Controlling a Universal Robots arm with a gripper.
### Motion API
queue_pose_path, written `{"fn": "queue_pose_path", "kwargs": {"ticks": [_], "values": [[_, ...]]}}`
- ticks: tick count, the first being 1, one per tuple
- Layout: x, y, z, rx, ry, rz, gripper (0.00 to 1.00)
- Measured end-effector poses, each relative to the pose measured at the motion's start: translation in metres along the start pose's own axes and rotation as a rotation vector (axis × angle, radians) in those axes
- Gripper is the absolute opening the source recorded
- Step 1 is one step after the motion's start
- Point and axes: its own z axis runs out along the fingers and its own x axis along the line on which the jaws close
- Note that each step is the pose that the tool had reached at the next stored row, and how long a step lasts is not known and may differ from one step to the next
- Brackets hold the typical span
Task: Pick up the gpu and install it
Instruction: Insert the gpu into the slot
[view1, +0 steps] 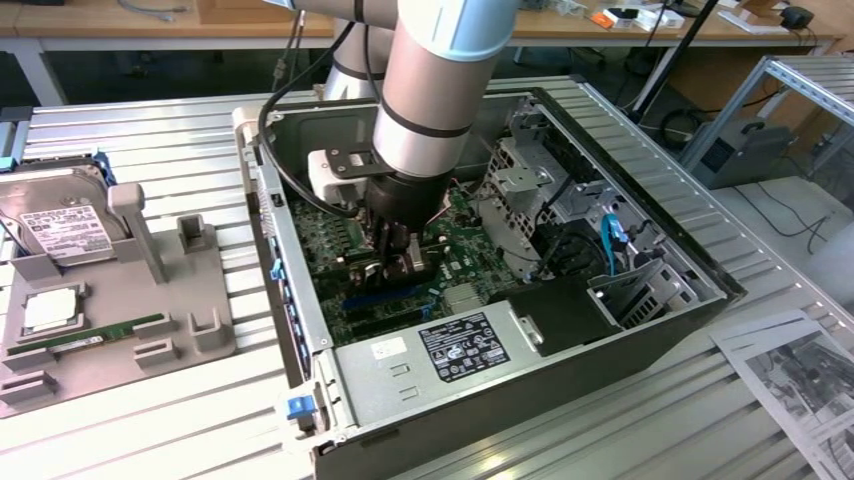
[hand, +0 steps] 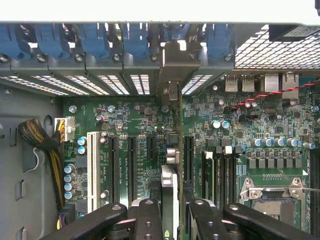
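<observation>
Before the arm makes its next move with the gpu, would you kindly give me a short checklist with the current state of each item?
1. Grip: the tool is closed on the gpu, which stands edge-on between its fingers. Ok.
2. Position: the tool is down inside the open computer case, over the motherboard. Ok.
3. Bracket end: the card's silver bracket meets the row of rear slot openings. Ok.
4. Alignment: the card runs parallel to the black expansion slots. Ok.
5. Seating: whether the card's edge is fully in its slot is hidden. Cannot tell.
6. Obstructions: the red and black wires lie away from the card. Ok.
</observation>
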Motion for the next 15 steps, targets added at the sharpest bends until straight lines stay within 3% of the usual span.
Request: {"fn": "queue_pose_path", "kwargs": {"ticks": [15], "values": [[0.0000, 0.0002, -0.0023, -0.0002, 0.0010, 0.000, 0.27]]}}
